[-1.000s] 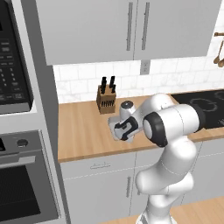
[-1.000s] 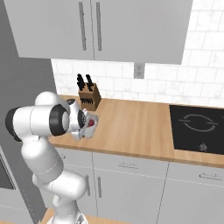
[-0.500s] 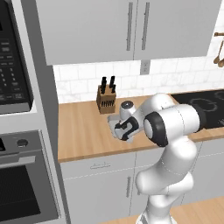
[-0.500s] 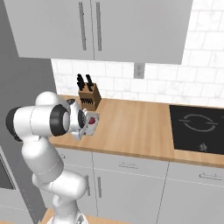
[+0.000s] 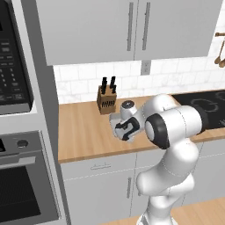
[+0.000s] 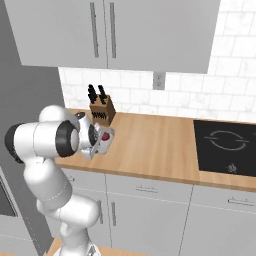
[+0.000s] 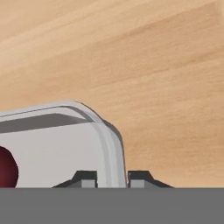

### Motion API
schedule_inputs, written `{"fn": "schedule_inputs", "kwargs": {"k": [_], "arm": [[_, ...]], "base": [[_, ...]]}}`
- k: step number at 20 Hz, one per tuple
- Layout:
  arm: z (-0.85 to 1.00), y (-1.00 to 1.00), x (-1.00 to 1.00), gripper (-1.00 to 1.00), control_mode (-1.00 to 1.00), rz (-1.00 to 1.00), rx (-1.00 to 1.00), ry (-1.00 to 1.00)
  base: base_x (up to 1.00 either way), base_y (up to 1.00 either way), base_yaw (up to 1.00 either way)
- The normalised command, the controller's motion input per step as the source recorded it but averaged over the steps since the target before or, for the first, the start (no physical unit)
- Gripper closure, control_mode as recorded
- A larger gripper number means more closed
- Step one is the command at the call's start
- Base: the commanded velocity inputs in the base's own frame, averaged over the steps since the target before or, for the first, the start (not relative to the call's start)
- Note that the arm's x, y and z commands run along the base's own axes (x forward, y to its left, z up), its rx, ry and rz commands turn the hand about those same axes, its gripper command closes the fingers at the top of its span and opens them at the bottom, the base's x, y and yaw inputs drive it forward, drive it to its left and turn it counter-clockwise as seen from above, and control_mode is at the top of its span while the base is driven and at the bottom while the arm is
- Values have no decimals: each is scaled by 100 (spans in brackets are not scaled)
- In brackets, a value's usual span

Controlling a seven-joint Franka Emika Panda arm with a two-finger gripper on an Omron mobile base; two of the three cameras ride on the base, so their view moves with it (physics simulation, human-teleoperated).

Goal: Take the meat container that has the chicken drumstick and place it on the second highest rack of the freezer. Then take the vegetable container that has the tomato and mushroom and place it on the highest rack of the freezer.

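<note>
A light-grey vegetable container is on the wooden counter, with the red tomato at its left side. My gripper is shut on the container's wall, one fingertip inside the rim and one outside. From the right base view the container shows at the hand with the tomato in it. In the left base view the gripper points down at the counter in front of the knife block. The mushroom is hidden. The meat container, the chicken drumstick and the freezer are out of view.
A knife block stands at the wall behind the hand. A black cooktop lies in the counter to the right. An oven and a microwave fill the column on the left. Wall cabinets hang above.
The fingers have closed from wide apart onto the container's wall. The arm and the container have hardly moved.
</note>
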Motion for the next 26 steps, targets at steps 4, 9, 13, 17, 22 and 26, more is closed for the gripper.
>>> {"fn": "schedule_inputs", "kwargs": {"k": [4,9,13,17,22,26], "arm": [[63,-11,-5,100,-100,1,0,0],[60,-9,-5,100,-100,0,0,0],[67,-42,-22,100,-100,0,1,1],[40,-53,-50,100,-100,0,0,1],[32,-45,-56,100,-100,0,0,0],[44,-12,-52,100,-100,0,0,0]], "base": [[0,0,0],[0,0,0],[0,0,0],[0,0,0],[0,0,0],[0,0,0]]}}
